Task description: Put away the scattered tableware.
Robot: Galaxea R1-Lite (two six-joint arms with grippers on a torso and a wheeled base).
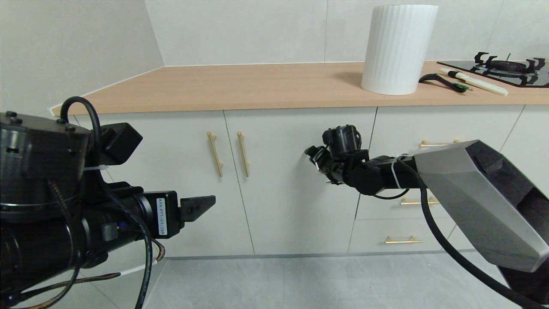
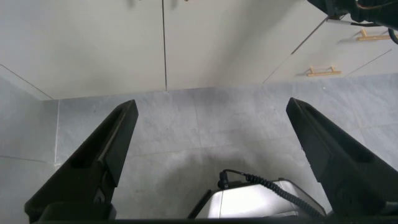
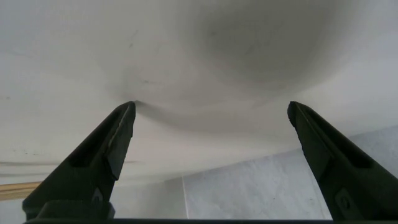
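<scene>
**Both grippers spread wide and empty; tableware up on the counter**

The right gripper sits close against a pale cabinet door, below the wooden counter. In the right wrist view its jaws stand far apart with nothing between them, and the door surface lies right in front of the fingertips. One tip looks very near the door or on it; I cannot tell which. A pair of upright gold handles is near this gripper on its left, and drawer fronts with gold handles are on its right.

The left gripper hangs lower and well to the left of the right one, in front of the cabinets and apart from them. In the left wrist view its jaws are also wide open and hold nothing, with grey floor tiles and the foot of the cabinets beyond them.

The tableware lies on the counter, above and to the right of the right gripper and well apart from both. A black-handled utensil, a small green-tipped piece and a long cream-coloured utensil lie close together. They are just beside a tall white ribbed container and near the black hob.
</scene>
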